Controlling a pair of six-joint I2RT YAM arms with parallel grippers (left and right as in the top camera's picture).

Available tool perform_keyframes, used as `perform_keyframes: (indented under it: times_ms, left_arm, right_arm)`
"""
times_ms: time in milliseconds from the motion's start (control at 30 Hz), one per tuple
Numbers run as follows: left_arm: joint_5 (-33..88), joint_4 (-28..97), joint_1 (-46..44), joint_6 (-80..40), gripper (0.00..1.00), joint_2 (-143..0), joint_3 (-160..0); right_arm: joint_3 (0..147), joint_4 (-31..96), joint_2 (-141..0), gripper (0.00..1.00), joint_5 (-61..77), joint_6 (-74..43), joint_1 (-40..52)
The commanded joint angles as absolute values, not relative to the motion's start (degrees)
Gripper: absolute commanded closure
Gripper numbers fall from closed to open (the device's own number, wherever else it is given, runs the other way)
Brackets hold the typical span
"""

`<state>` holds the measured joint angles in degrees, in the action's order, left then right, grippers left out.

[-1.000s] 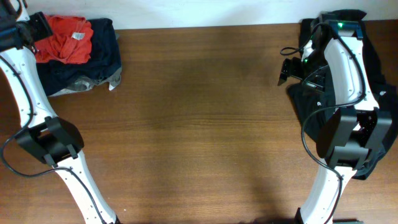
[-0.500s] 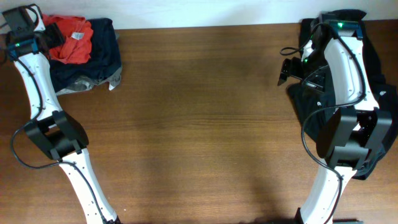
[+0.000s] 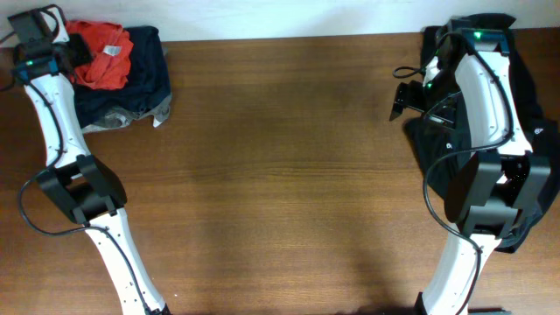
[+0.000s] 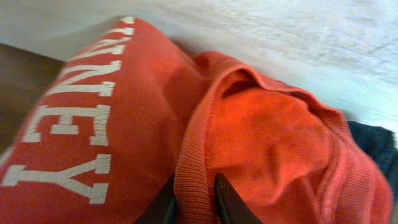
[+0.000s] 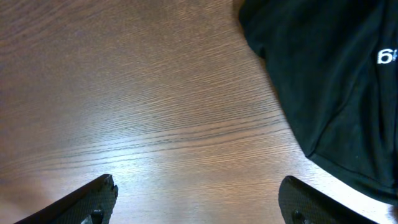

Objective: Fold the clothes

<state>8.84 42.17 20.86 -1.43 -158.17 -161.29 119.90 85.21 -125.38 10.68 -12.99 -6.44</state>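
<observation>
The red-orange T-shirt (image 3: 103, 54) lies crumpled on a dark navy pile (image 3: 131, 92) at the table's far left corner. My left gripper (image 3: 72, 48) is at its left edge, shut on a ribbed hem fold of the shirt (image 4: 194, 186). White lettering on the shirt (image 4: 74, 124) shows in the left wrist view. My right gripper (image 3: 401, 98) hovers open and empty over bare wood at the far right (image 5: 196, 199), just left of a black garment (image 3: 525, 131).
The black garment with white letters (image 5: 329, 81) spreads under the right arm along the table's right edge. The navy pile has a grey-white patch at its front. A pale wall (image 4: 280, 37) runs behind the table's far edge.
My left gripper has moved down and slightly right to the far left corner and closed on the shirt's hem; the shirt bunched slightly. The right arm has not moved.
</observation>
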Motion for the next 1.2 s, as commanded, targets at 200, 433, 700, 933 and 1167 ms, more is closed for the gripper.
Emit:
perform_keyframes:
  times_ms: [200,433,700,933,1167]
  left_arm:
    - [11.14,44.21,15.68,-0.45,0.81,-159.41,-161.29]
    - [6.48,46.41,14.13,3.16,0.20,-159.37,-161.34]
    - [5.45,50.04,15.31,5.28,0.16,-155.41,-163.85]
    - [4.45,53.87,16.73,6.37,0.13,-148.81,-164.86]
    - [4.40,54.33,19.07,7.46,0.14,-146.69,-164.83]
  right_arm:
    - [120.05,85.10,-123.52,0.12,11.38,-12.43,-5.26]
    - [120.05,85.08,-123.52,0.12,11.00,-12.43,-5.26]
    - [120.05,85.06,-123.52,0.12,10.70,-12.40,-5.26]
    - [120.05,85.10,-123.52,0.12,9.87,-12.40,-5.26]
    - [120.05,85.06,-123.52,0.12,9.85,-12.40,-5.26]
